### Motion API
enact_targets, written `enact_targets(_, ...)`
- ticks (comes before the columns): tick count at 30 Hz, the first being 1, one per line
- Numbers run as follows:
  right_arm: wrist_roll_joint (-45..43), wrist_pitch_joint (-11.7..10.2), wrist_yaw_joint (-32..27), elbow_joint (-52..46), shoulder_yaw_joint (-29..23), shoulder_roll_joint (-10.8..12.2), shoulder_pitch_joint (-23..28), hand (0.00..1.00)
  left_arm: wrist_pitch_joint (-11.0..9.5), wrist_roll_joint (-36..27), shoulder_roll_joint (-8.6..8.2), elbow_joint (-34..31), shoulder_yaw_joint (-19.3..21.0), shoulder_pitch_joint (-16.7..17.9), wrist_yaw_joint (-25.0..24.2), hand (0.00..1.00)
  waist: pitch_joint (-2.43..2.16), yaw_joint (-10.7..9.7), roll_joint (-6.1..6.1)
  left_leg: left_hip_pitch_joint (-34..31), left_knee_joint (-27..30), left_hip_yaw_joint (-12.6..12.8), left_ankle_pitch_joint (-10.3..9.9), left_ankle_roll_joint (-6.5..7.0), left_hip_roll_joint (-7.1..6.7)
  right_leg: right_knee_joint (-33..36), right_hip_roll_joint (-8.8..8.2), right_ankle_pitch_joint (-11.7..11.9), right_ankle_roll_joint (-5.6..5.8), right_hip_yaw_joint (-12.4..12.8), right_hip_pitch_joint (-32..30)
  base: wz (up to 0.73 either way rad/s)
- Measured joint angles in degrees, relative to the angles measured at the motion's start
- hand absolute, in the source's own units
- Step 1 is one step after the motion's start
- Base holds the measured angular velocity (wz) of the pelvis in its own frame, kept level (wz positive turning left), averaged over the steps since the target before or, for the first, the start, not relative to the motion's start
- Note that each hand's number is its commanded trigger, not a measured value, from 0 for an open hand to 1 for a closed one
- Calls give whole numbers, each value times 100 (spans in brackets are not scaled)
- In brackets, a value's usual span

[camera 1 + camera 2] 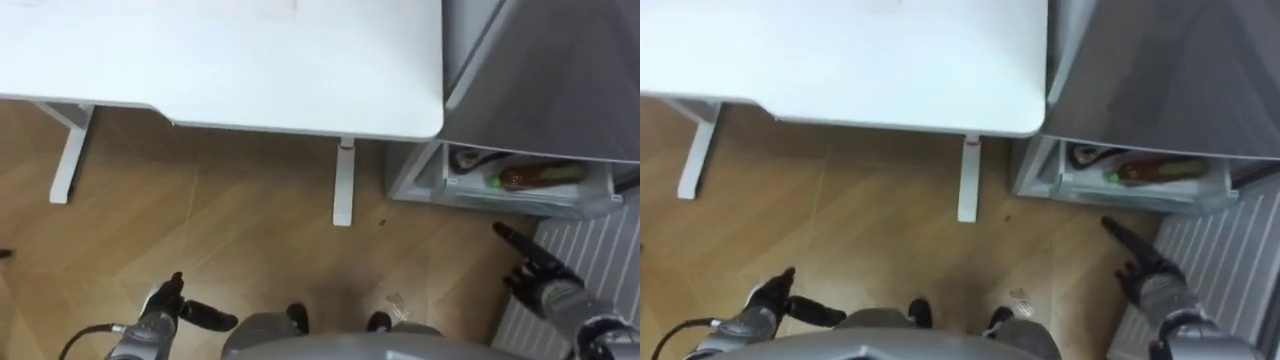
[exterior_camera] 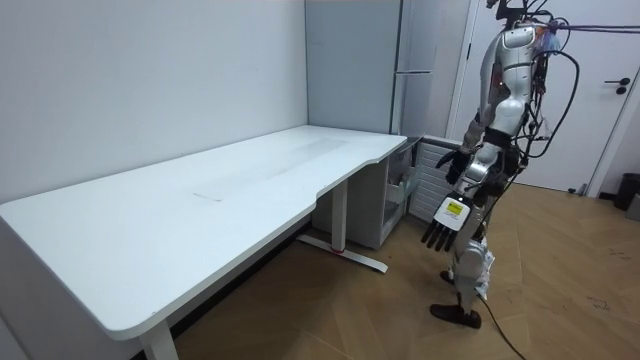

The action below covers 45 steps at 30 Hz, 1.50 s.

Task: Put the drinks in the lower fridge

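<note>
The left hand (image 1: 170, 308) hangs low beside the body, fingers relaxed and apart, holding nothing. The white table (image 1: 220, 60) stands ahead on the wood floor (image 1: 230, 230). Right of the table, the lower fridge drawer (image 1: 560, 203) is open, and a drink bottle (image 1: 540, 176) lies inside it. The right hand (image 1: 540, 272) hovers near the drawer, fingers straight, empty.

The robot stands upright, both arms low and slightly forward. Its left hand (image 1: 165, 308) hangs by its side, fingers relaxed and loosely spread, empty. The right hand (image 1: 538, 272) sits a little higher, fingers straight, pointing mostly down
</note>
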Motion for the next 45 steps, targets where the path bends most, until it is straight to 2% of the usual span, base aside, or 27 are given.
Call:
enact_targets(1,-92,-3,-7,25,12,75,106,0,-21,-4,-28,-25,43,36,86,0,8,-77,3,88,-21,-3,-8,-11,7,-73,17,-4,0,2,116,0)
enact_targets(6,-83,-7,32,28,57,379,515,0,-64,2,-76,-36,83,218,148,0,20,-178,9,444,-27,-52,-131,-50,20,-181,57,-67,12,-1,526,1)
enact_targets(8,-136,-7,62,23,-112,452,676,0,-71,0,-189,-91,401,310,162,0,20,-253,28,585,-30,-46,-176,-51,17,-195,58,-93,26,14,631,0)
enact_targets(10,-135,-6,118,19,-296,494,779,0,-71,-7,-233,-152,550,453,161,0,23,-289,37,641,-28,-47,-205,-53,14,-218,58,-107,35,15,750,0)
enact_targets(13,-170,-4,141,26,-508,502,917,0,-71,-8,-288,-214,702,586,160,0,15,-322,68,749,-20,-43,-262,-53,15,-265,67,-123,50,40,869,-2)
enact_targets(15,-334,4,142,41,-654,505,924,0,-68,-5,-321,-208,734,636,151,0,20,-359,82,800,-32,-32,-276,-51,14,-264,67,-126,54,74,904,-6)
enact_targets(17,-725,5,173,60,-846,517,916,0,-61,-7,-378,-180,931,740,109,0,32,-418,77,920,-75,-14,-296,-47,9,-270,66,-153,68,97,998,-4)
enact_targets(27,-1550,8,-28,87,-1182,522,878,0,21,71,-389,-133,973,813,-212,0,19,-474,48,1123,-92,-15,-340,-52,3,-267,61,-199,82,106,1193,-1)
enact_targets(35,-1457,23,-207,183,-1312,648,945,0,191,323,-417,-123,1204,881,-258,0,37,-533,3,1175,-80,-32,-364,-48,0,-265,66,-230,87,152,1216,0)
enact_targets(42,-1293,73,-208,199,-1311,681,1050,0,192,436,-427,-124,1250,892,-299,0,30,-585,12,1201,-85,-32,-370,-53,0,-260,73,-231,86,175,1236,0)
enact_targets(45,-702,82,-211,210,-1312,755,1105,0,191,432,-429,-125,1184,889,-280,0,13,-640,8,1215,-84,-49,-373,-54,-1,-260,74,-231,86,174,1281,0)
